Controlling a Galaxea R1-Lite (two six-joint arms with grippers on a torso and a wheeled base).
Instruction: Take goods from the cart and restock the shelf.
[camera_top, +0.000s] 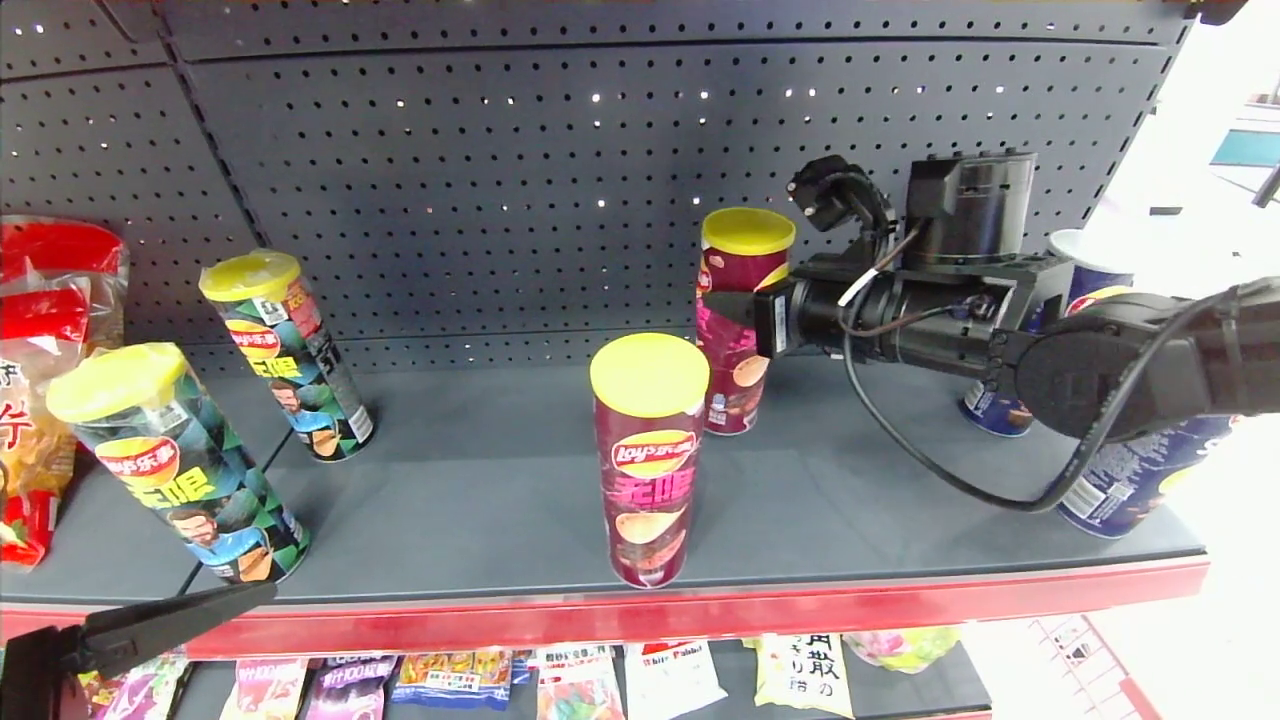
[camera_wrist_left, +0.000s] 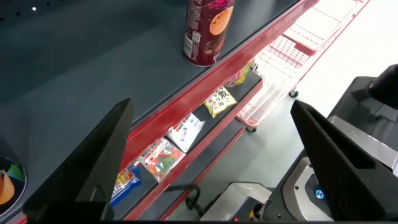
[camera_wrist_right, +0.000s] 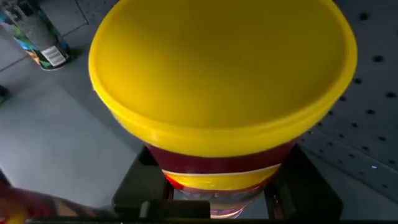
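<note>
Head view, right gripper: from my screen it's clamped on the rear can, gripping from the side just under the yellow lid.
Head view, rear can: upright, deep on the shelf, near the pegboard.
Head view, front can: same maroon kind, standing alone near the red front edge, apart from the rear can.
Head view, green cans: two on the left, one behind the other, with red bags at the far left.
Head view, blue cans: two on the right, partly behind the right arm.
Head view, left gripper: low at the left corner, in front of the shelf edge.
Head view, packs: snack packs in a row on the tier below.
Left wrist view, left gripper: fingers spread wide with nothing between them, hanging out in front of the shelf.
Left wrist view, front can: on the shelf right by the red edge.
Left wrist view, cart: red wire one on the floor past the shelf end; I can't see what's in it.
Left wrist view, packs: on the lower tier.
Right wrist view, rear can: right up against the camera, lid on top, dark fingers on either side of the body.
Right wrist view, green can: farther along the shelf.
</note>
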